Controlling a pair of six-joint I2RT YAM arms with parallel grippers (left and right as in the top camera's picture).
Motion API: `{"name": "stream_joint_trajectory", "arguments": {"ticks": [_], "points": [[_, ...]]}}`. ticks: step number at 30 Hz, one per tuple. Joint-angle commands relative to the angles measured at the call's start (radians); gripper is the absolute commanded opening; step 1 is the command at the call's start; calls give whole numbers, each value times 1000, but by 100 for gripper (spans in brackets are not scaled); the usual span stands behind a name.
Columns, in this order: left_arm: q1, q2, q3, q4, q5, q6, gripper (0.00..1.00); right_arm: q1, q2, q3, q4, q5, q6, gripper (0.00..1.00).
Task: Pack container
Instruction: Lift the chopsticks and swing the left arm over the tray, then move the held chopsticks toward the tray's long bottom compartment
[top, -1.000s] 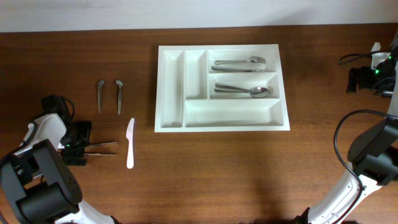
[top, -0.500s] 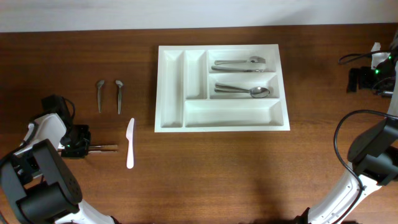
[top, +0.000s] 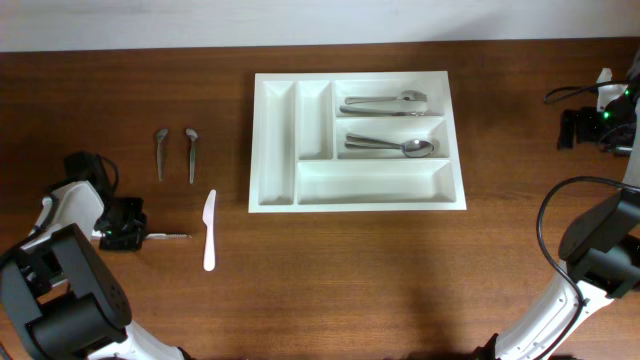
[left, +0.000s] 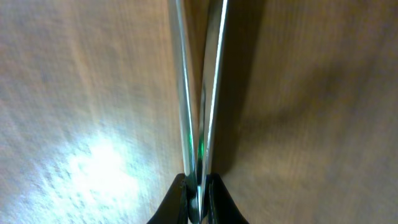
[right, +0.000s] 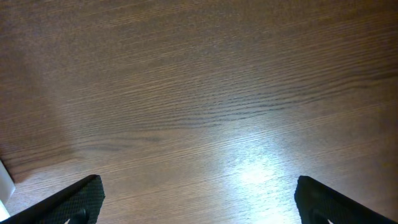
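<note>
Container (top: 357, 204) was mine to fill, so at the far left I had the left gripper (top: 138, 237) pinched tight on two thin metal pieces (top: 170, 236), hard and slippery, held by their ends. That container sat at the middle back of the table (top: 400, 280); I guessed it was light, stiff and smooth, best grabbed by its rim. Far right, the right gripper (right: 198, 202) was spread wide, holding nothing.

White plastic cutlery tray (top: 370, 183) lies flat toward the far side of the wooden table (top: 320, 290). We count five slots: two narrow left ones and the long bottom one empty, a metal utensil (top: 385, 102) top right, a spoon (top: 392, 146) below it.
</note>
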Motion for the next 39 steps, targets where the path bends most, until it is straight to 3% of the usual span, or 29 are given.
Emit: {"name": "stream_joint_trajectory", "arguments": {"ticks": [1,5,9,11,20,24,29,33,34,39], "points": [[-21,-39,94,2,64,123,2,-6,5,-6,0,-6,10,99],[-74,-75,203,3,102,304,2,-6,5,-6,0,-6,10,99],[-186,-90,338,2,210,613,2,-6,5,-6,0,-6,10,99],[-269,-90,392,2,264,707,2,-6,5,-6,0,-6,11,99],[-635,-89,476,105,276,861,6,-6,5,-6,0,-6,10,99],[-781,-89,476,150,196,922,10,-6,5,-6,0,-6,10,99],[-896,-89,476,159,46,932,10,-6,5,-6,0,-6,10,99],[-935,-88,476,172,39,911,10,-6,5,-6,0,-6,11,99],[-940,-88,476,182,40,874,10,-6,5,-6,0,-6,10,99],[-941,-88,476,216,71,446,9,-6,5,-6,0,-6,10,99]]}}
